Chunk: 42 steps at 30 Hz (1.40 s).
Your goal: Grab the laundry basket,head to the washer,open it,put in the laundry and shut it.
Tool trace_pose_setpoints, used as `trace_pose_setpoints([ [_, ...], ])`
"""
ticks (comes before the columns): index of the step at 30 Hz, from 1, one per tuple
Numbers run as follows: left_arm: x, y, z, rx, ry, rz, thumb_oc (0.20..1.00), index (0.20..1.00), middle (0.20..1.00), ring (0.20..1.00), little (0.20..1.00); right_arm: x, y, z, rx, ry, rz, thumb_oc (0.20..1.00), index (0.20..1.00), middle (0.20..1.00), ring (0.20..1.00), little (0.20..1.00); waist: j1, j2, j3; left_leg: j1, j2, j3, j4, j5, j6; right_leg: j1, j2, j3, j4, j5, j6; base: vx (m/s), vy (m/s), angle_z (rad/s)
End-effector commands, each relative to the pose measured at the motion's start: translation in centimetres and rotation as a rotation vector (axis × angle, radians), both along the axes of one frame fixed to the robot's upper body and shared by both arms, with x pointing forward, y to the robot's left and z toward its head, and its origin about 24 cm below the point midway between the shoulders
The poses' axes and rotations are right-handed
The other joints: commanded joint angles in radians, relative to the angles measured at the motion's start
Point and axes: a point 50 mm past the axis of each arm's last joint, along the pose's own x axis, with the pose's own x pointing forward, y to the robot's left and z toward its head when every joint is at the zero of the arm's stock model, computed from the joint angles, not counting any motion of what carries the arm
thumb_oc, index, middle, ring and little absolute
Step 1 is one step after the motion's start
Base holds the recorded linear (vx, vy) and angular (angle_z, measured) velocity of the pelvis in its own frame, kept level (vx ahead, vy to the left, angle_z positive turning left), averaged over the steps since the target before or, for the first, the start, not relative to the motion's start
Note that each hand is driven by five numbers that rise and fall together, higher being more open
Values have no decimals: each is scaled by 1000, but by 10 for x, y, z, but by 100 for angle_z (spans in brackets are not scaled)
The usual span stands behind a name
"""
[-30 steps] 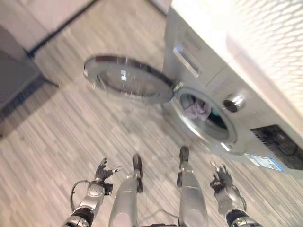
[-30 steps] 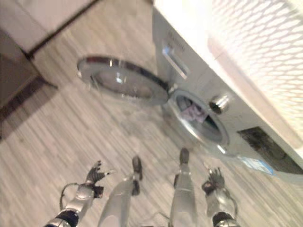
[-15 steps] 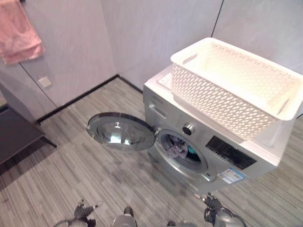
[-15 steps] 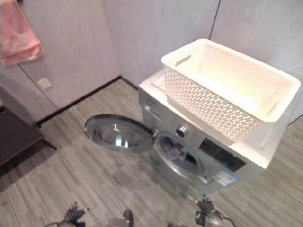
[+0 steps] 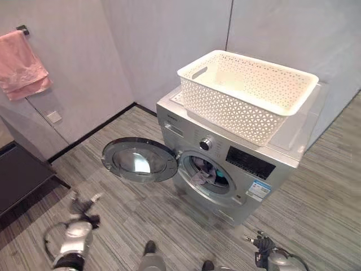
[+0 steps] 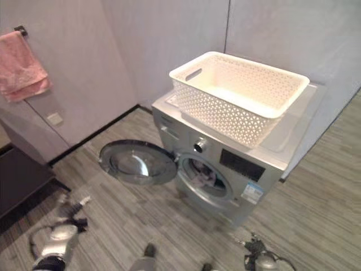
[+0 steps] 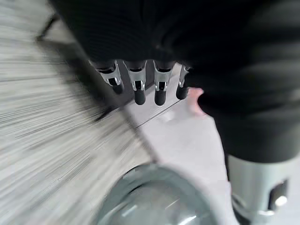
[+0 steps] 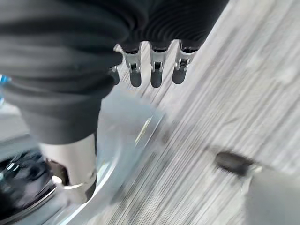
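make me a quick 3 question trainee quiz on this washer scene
1. True or false: the washer door is shut.
2. Where is the basket? A) on the floor B) on top of the washer C) in the left hand
3. Fill in: laundry shows inside the ____.

Key: 1 false, the door hangs open. 2 B. 3 drum; both the left hand and the right hand hold nothing.

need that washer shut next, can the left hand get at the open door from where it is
Probably yes. The washer door hangs wide open toward the robot's left, and the left hand, fingers relaxed and holding nothing, is low over bare floor short of it. Nothing stands between them, though the hand is not yet touching the door.
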Motion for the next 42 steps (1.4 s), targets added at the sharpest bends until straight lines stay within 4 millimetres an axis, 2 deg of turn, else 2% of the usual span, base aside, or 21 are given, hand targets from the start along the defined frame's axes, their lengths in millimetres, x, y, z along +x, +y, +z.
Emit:
trace_pose_setpoints([
  [1,14,48,70,246,-131,13,1000,1000,1000,1000,1000,-5,4,-2,22,-10,-11,1000,1000,1000,1000,1000,-48,19,-37,-13,-22,67,-64,44,20,192,-67,1,-145,-63,199,151,249,25],
  [2,15,48,70,247,-132,12,1000,1000,1000,1000,1000,-5,4,-2,23,-11,-12,1000,1000,1000,1000,1000,-47,18,-36,-13,-22,67,-64,44,20,193,-68,1,-146,-62,199,131,267,3],
  [3,22,65,94,334,-111,7,1000,1000,1000,1000,1000,-10,3,-4,24,18,1,1000,1000,1000,1000,1000,-60,28,-42,12,-43,73,-74,19,17,192,-89,11,-147,-46,216,119,272,-14],
  [6,40,79,132,396,-119,-4,1000,1000,1000,1000,1000,-6,6,-4,30,28,49,1000,1000,1000,1000,1000,-76,22,-34,17,-65,103,-62,-27,30,169,-127,30,-147,-16,247,68,265,2],
  [7,41,79,133,397,-120,-6,1000,1000,1000,1000,1000,-6,6,-4,32,27,48,1000,1000,1000,1000,1000,-74,20,-33,17,-66,105,-61,-28,31,168,-128,31,-147,-16,247,-33,179,-23],
  [8,54,78,158,407,-172,-37,1000,1000,1000,1000,1000,4,11,-2,31,8,92,1000,1000,1000,1000,1000,-74,9,-19,7,-76,115,-52,-46,41,141,-143,45,-143,1,260,-63,171,-41],
  [11,78,77,192,322,-245,-34,1000,1000,1000,1000,1000,28,21,4,37,-39,155,1000,1000,1000,1000,1000,-83,-15,36,-42,-84,130,-17,-64,54,80,-163,64,-131,28,276,-131,152,-25],
  [12,79,76,194,324,-248,-37,1000,1000,1000,1000,1000,28,21,4,40,-41,152,1000,1000,1000,1000,1000,-80,-17,36,-45,-85,130,-14,-65,54,77,-163,65,-130,27,276,-226,122,-21],
  [13,92,75,224,282,-307,-22,1000,1000,1000,1000,1000,45,26,10,39,-79,186,1000,1000,1000,1000,1000,-95,-31,78,-96,-88,133,13,-68,58,29,-167,75,-123,47,280,-151,70,-19],
  [14,93,74,226,284,-309,-24,1000,1000,1000,1000,1000,45,27,10,42,-81,184,1000,1000,1000,1000,1000,-93,-33,78,-99,-88,133,16,-69,58,26,-167,76,-122,47,280,-236,86,-24],
  [16,107,64,261,276,-352,-26,1000,1000,1000,1000,1000,68,35,20,46,-147,213,1000,1000,1000,1000,1000,-109,-63,135,-186,-97,129,58,-69,62,-45,-170,83,-120,82,283,-228,82,-10],
  [20,112,60,291,302,-367,-2,1000,1000,1000,1000,1000,90,43,32,55,-224,215,1000,1000,1000,1000,1000,-133,-101,183,-273,-100,133,83,-66,65,-117,-181,91,-138,132,296,-127,112,-10],
  [26,105,64,318,319,-400,83,1000,1000,1000,1000,1000,111,53,48,79,-342,207,1000,1000,1000,1000,1000,-166,-159,220,-364,-103,145,104,-65,69,-194,-193,102,-173,200,314,-46,87,-6],
  [28,105,63,321,310,-412,87,1000,1000,1000,1000,1000,112,54,49,81,-347,206,1000,1000,1000,1000,1000,-170,-167,223,-381,-103,146,110,-66,69,-205,-194,101,-177,208,317,-22,36,-7],
  [29,103,64,329,299,-445,109,1000,1000,1000,1000,1000,115,57,54,88,-382,218,1000,1000,1000,1000,1000,-180,-182,235,-410,-103,147,123,-69,69,-226,-197,104,-188,227,320,47,42,-1],
  [30,102,64,333,303,-455,116,1000,1000,1000,1000,1000,117,59,56,94,-397,223,1000,1000,1000,1000,1000,-186,-188,238,-414,-99,141,130,-96,61,-227,-194,110,-194,220,326,45,62,1],
  [34,96,68,344,338,-461,136,1000,1000,1000,1000,1000,124,64,66,114,-460,244,1000,1000,1000,1000,1000,-201,-212,246,-458,-96,141,161,-110,61,-259,-190,124,-212,243,329,11,42,-3],
  [35,89,73,352,355,-467,155,1000,1000,1000,1000,1000,128,66,74,130,-506,258,1000,1000,1000,1000,1000,-214,-229,247,-496,-88,136,191,-124,63,-286,-183,134,-225,261,333,1,55,-8],
  [42,95,67,352,415,-410,103,1000,1000,1000,1000,1000,127,66,80,143,-541,283,1000,1000,1000,1000,1000,-239,-251,248,-569,-74,119,263,-154,73,-325,-172,148,-233,275,333,5,15,-8],
])
